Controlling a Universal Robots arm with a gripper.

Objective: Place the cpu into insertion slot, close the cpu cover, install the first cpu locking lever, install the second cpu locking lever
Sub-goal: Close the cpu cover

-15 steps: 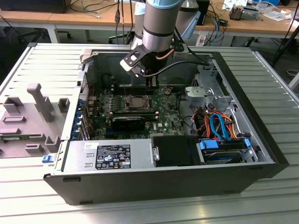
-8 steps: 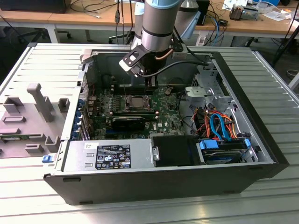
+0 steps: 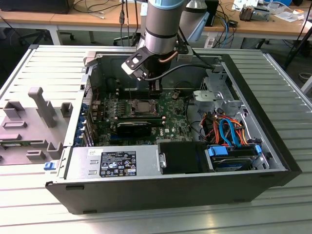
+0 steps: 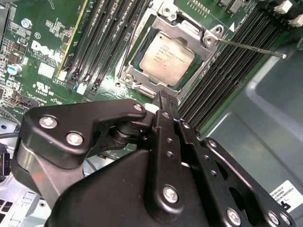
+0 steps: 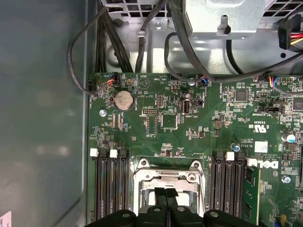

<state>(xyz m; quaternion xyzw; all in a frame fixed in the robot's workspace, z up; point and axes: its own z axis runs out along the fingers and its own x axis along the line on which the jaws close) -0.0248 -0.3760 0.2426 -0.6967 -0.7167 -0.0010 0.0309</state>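
White maker's lettering and small part codes are printed on the green circuit board [image 4: 61,90], faint engraved lines cross the cpu [image 4: 166,59] top, and a black label [image 3: 118,163] of tiny white print sits on the grey metal box [image 3: 146,160].

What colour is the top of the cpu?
The cpu top is silver-grey, seen best in the second wrist view.

This is a robotics lab or workshop. An opened computer case [image 3: 170,190] lies on a ribbed metal counter [image 3: 44,63] under a robot arm [image 3: 163,24], beside a grey plate of part holders [image 3: 29,126]. Behind stand long wooden counters [image 3: 63,18] strewn with cables [image 3: 97,9] and small gear.
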